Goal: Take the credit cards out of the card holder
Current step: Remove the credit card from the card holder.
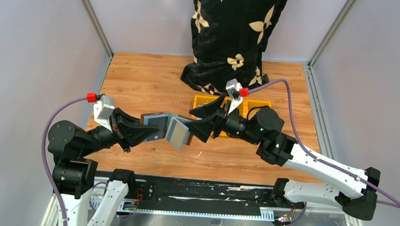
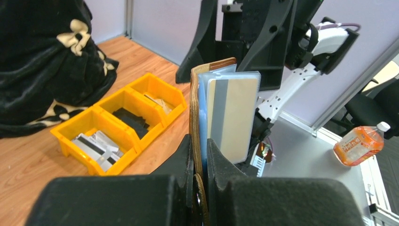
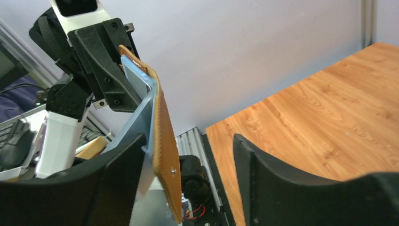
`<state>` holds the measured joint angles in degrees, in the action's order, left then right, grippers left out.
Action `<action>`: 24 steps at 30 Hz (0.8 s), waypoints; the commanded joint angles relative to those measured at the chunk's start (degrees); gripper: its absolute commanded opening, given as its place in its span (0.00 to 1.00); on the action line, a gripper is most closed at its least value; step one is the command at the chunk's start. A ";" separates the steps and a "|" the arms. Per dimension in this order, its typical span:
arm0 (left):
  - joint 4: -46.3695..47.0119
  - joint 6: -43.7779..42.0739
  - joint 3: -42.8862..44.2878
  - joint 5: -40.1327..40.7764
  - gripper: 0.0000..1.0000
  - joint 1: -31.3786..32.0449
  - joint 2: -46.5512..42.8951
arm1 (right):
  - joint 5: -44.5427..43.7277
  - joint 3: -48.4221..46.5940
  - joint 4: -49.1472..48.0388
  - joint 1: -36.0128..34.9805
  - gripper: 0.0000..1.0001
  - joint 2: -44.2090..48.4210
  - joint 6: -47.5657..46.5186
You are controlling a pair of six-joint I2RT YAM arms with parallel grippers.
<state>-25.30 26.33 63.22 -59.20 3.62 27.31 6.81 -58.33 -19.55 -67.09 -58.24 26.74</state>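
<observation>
My left gripper [image 1: 145,132] is shut on one edge of the brown card holder [image 1: 159,125], which hangs open above the table with its grey inner flap [image 1: 178,134] pointing right. In the left wrist view the left gripper [image 2: 200,146] pinches the card holder [image 2: 194,113] upright. A tan credit card [image 2: 235,117] with a grey stripe sits in its clear sleeve. My right gripper [image 1: 200,124] is open at the flap's far end. In the right wrist view the right gripper [image 3: 188,141] has the card holder's brown flap [image 3: 163,141] between its jaws, close to the left finger.
Yellow bins [image 1: 204,101] stand behind the right arm. In the left wrist view the yellow bins [image 2: 123,123] hold several grey striped cards [image 2: 96,143] and dark items. A black patterned cloth bundle [image 1: 232,38] lies at the back. An orange bottle [image 2: 360,143] sits off the table.
</observation>
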 commanded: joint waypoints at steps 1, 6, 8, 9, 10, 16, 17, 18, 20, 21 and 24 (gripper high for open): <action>-3.78 -4.61 0.22 1.45 0.02 -0.01 0.53 | 20.68 0.02 1.45 9.49 0.75 0.13 7.99; -5.42 -4.81 -0.90 -2.66 0.04 -0.01 1.42 | 36.16 -1.90 -0.02 17.07 0.77 -0.70 9.14; -6.36 -5.37 -0.54 -4.67 0.04 -0.01 2.09 | 41.26 -3.97 1.94 18.35 0.78 -0.99 6.19; -7.15 -5.99 -0.27 -5.39 0.04 -0.01 2.47 | 43.18 -4.92 3.35 18.55 0.78 -1.00 3.90; -7.44 -5.98 -0.15 -6.05 0.04 -0.01 2.68 | 43.99 -6.02 4.46 18.57 0.78 -1.12 3.07; -8.57 -7.38 -0.67 -6.54 0.05 -0.01 2.97 | 44.26 -12.38 10.90 19.17 0.80 -5.20 1.62; -9.84 -8.66 -0.69 -5.94 0.04 -0.01 2.86 | 44.18 -13.17 11.02 19.27 0.81 -6.08 2.50; -10.49 -10.21 -0.65 -5.38 0.04 0.03 2.77 | 44.28 -13.45 10.47 19.16 0.81 -7.15 3.90; -11.83 -11.92 -0.79 -4.90 0.04 0.00 2.81 | 44.85 -13.80 9.50 18.79 0.81 -9.49 6.49; -11.86 -12.03 -0.89 -4.88 0.04 0.01 2.94 | 44.62 -14.20 10.74 18.57 0.81 -10.70 6.42; -11.95 -12.73 -0.81 -4.89 0.04 -0.01 3.26 | 44.63 -15.74 14.81 17.83 0.82 -13.37 4.67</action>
<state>-36.23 16.29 62.59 -64.03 3.62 30.24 49.60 -71.96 -10.28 -48.73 -68.55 31.14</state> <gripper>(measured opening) 0.077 0.815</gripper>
